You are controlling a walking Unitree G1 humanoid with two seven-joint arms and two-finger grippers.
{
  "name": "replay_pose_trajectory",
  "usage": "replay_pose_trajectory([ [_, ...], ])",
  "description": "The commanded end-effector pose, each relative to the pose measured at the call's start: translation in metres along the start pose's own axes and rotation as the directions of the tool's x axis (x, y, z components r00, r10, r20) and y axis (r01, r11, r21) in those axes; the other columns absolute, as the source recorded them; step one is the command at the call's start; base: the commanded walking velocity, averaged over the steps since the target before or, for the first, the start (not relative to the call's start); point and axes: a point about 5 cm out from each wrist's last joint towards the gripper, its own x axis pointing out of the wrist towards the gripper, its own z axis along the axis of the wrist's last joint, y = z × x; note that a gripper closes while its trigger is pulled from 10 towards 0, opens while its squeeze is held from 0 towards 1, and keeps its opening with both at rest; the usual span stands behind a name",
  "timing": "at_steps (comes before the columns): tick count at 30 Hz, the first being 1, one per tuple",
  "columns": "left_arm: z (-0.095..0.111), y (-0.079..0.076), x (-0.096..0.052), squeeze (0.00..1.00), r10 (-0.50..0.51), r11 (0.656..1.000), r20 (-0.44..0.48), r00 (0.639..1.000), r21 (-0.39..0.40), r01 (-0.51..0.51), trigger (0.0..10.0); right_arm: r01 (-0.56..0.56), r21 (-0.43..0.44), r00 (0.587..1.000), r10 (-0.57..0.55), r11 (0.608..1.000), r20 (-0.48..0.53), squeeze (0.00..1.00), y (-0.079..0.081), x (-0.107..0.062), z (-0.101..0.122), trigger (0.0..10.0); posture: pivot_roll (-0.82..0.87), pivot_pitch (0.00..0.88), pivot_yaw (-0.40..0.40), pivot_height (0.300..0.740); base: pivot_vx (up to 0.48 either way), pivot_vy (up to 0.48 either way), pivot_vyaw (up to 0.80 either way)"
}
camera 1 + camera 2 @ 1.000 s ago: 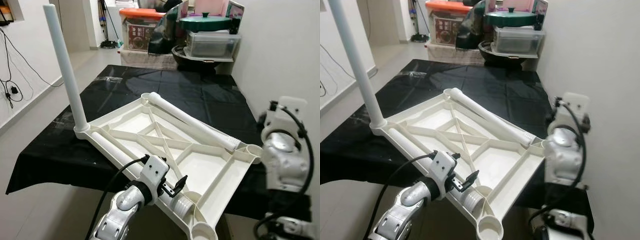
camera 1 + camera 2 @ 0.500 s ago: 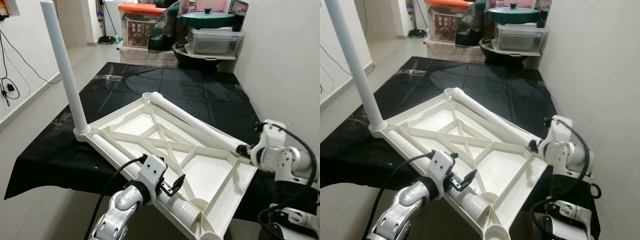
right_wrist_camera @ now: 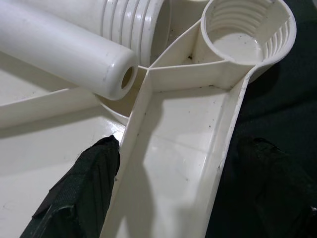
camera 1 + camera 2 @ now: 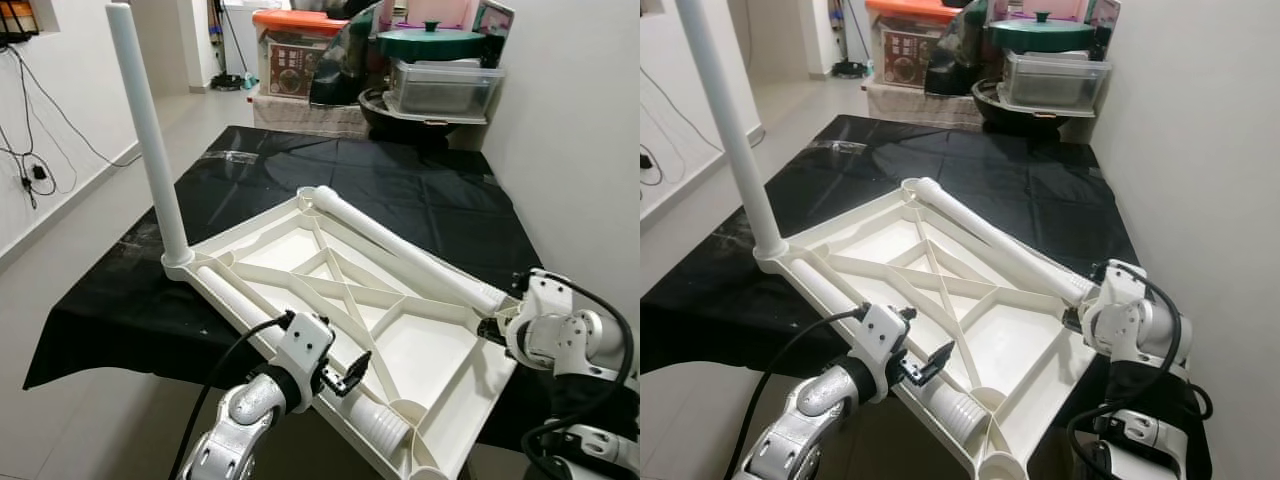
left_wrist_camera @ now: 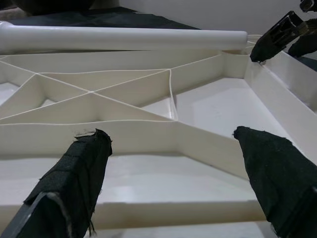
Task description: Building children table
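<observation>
A white plastic tabletop (image 4: 430,345) lies upside down, ribs up, on a black-covered table (image 4: 420,190). One white leg (image 4: 150,140) stands upright in its left corner. A second leg (image 4: 400,250) lies along the far right side, its rounded end (image 3: 64,49) beside an empty threaded corner socket (image 3: 245,27). A third leg (image 4: 240,310) lies along the near edge, threaded end (image 4: 385,425) toward the front corner. My left gripper (image 4: 345,372) is open just above this leg. My right gripper (image 4: 495,325) is open, its fingers either side of the tabletop's rim by the right corner.
Storage stands at the table's far end: an orange-lidded box (image 4: 300,50) and a clear container under a green lid (image 4: 440,75). A white wall runs close along the right. Open floor lies to the left, with cables on the left wall (image 4: 35,175).
My right arm has come down from beside the table edge to the tabletop's right corner. The left gripper stays at the near leg. The camera has shifted a little.
</observation>
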Motion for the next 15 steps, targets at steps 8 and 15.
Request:
replay_pose_trajectory([
  [8,-0.003,-0.002,-0.002,0.00,-0.004,1.000,-0.014,1.000,-0.021,0.004,10.0,0.048,0.133,0.993,-0.033,0.990,-0.117,0.00,-0.014,0.009,-0.016,10.0,0.13,0.000,-0.113,0.740,0.000,0.000,0.00],
  [15,-0.004,-0.002,-0.001,0.00,-0.007,1.000,-0.023,1.000,-0.023,0.006,10.0,-0.054,0.277,0.998,0.041,0.959,0.054,0.00,-0.011,-0.007,0.020,10.0,0.13,0.000,-0.109,0.740,0.000,0.000,0.00],
])
